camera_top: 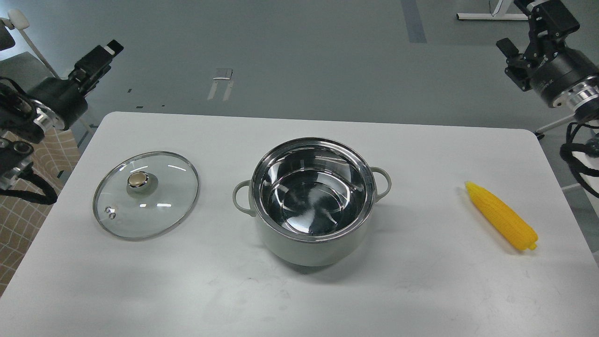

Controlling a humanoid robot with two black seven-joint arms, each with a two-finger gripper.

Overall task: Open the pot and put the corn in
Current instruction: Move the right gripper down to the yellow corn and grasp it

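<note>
Head view: round grey-green steel-lined pot (312, 203) is sitting open at centre, glass lid (146, 194) lying left; yellow corn cob (502, 216) is waiting right for the right gripper (514, 63); right jaws are open; left jaws' state I cannot tell.

Single head view, high, facing forward-down over table (421, 290); arms at edges.

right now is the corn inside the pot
No, the corn lies on the table right of the open, empty pot.

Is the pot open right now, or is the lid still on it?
Open. The pot shows its bare steel inside, empty, and the glass lid lies flat on the table to its left, apart from it.
</note>
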